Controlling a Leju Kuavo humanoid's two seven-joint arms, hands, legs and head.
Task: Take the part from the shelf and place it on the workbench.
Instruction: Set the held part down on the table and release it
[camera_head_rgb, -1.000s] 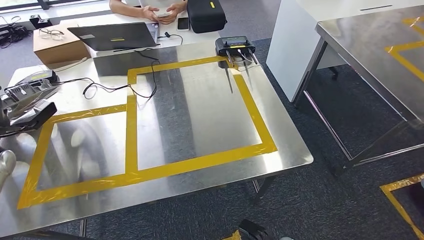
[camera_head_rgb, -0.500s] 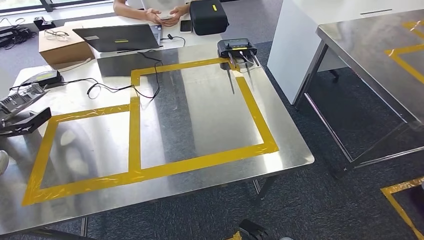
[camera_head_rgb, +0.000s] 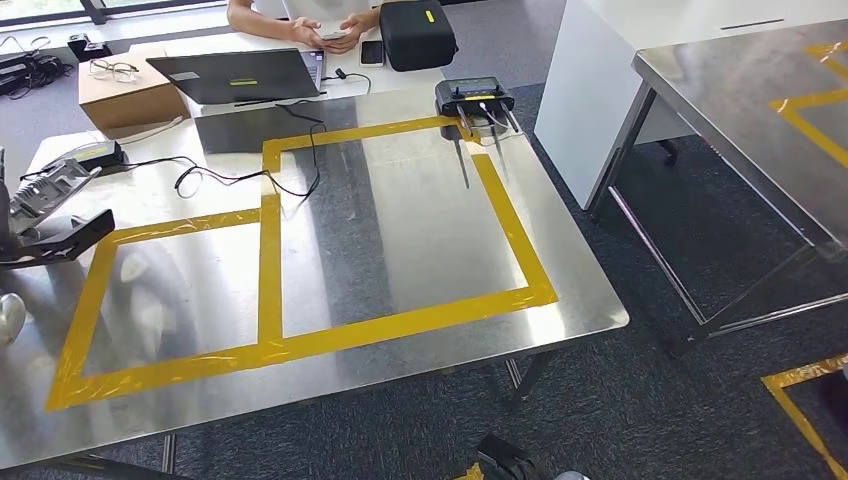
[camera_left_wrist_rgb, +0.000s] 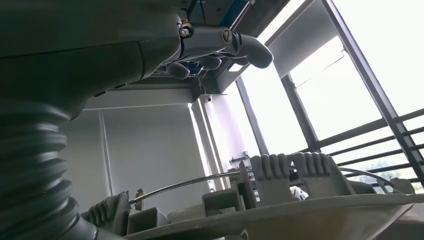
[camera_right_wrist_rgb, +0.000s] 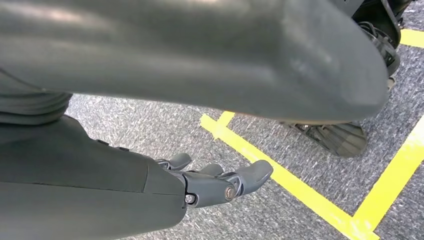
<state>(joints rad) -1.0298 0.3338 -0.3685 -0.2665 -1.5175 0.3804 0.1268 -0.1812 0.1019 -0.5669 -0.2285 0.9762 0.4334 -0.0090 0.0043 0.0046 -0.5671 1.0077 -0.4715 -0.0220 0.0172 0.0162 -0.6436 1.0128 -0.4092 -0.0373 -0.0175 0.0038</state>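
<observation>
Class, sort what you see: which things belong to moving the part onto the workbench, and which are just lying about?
Job: grey part, steel workbench.
Lying about: laptop, cardboard box, glasses, black case, antenna device.

Steel workbench (camera_head_rgb: 400, 250), yellow tape grid (camera_head_rgb: 268, 250); black cable (camera_head_rgb: 250, 178), router (camera_head_rgb: 472, 98) on top.

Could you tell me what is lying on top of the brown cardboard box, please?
A pair of glasses lies on the cardboard box. What the box holds cannot be seen.
</observation>
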